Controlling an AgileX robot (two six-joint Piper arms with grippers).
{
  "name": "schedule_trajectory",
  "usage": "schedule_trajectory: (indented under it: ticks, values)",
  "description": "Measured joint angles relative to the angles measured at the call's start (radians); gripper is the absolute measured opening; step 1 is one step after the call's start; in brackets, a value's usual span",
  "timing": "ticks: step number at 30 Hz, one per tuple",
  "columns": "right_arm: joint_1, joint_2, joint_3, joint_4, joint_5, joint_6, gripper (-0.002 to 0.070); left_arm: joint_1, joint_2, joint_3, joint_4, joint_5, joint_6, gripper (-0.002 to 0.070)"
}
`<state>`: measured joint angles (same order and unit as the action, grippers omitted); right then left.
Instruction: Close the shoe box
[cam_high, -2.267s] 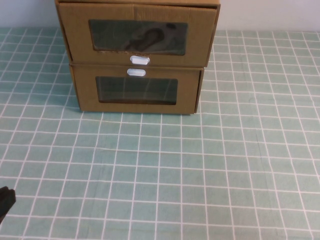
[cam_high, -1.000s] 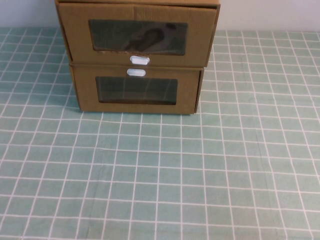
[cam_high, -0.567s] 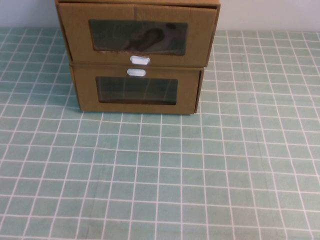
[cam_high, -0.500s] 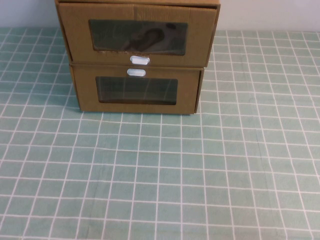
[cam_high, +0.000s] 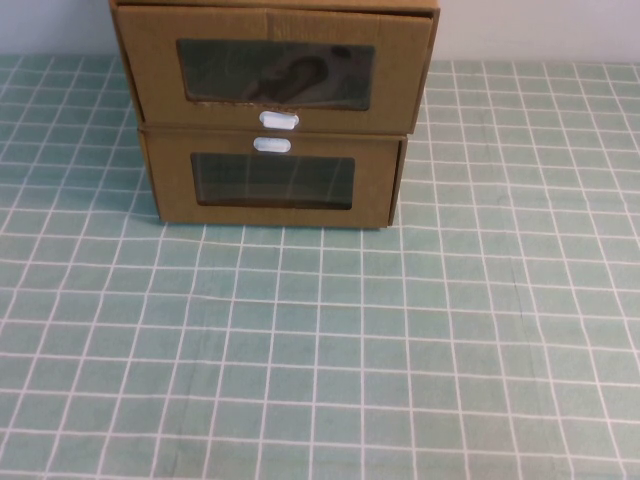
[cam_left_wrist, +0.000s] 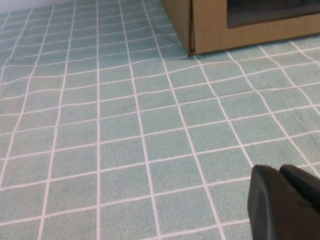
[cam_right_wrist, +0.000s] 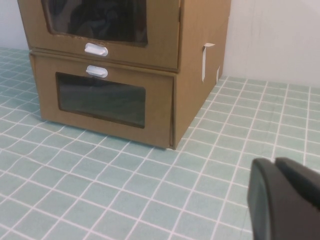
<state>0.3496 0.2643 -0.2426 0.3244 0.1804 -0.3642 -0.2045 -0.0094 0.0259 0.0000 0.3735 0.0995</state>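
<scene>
The shoe box (cam_high: 275, 70) is the upper of two stacked brown cardboard boxes at the back of the table, with a clear window and a white pull tab (cam_high: 279, 121) below it. Its drawer front looks about flush with the box body. It also shows in the right wrist view (cam_right_wrist: 165, 30). Neither arm shows in the high view. My left gripper (cam_left_wrist: 280, 170) is shut and empty, low over the mat, well in front of the boxes. My right gripper (cam_right_wrist: 275, 162) is shut and empty, in front of the stack and to its right.
The similar lower box (cam_high: 272, 185) carries the shoe box, with its white tab (cam_high: 272, 145) above its window; its corner shows in the left wrist view (cam_left_wrist: 210, 30). A green tiled mat (cam_high: 320, 340) covers the table. A pale wall (cam_right_wrist: 270, 35) stands behind.
The black tip of my left gripper, seen earlier at the lower left corner of the high view, has left that view. The boxes have not moved.
</scene>
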Motion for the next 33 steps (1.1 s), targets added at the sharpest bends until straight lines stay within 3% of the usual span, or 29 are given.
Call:
schedule_trajectory:
  ticks: [9, 27, 33]
  values:
    - [-0.037, -0.087, 0.004, 0.0, -0.002, 0.0, -0.0014, 0.0, -0.002, 0.0, 0.0, 0.0, 0.0, -0.0005]
    - [-0.352, -0.265, 0.228, -0.042, 0.049, 0.009, -0.0014, 0.0, -0.002, 0.0, 0.0, 0.0, 0.0, -0.0005]
    - [-0.39, -0.272, 0.268, -0.148, 0.096, 0.148, -0.0014, 0.0, -0.002, 0.0, 0.0, 0.0, 0.0, -0.0005]
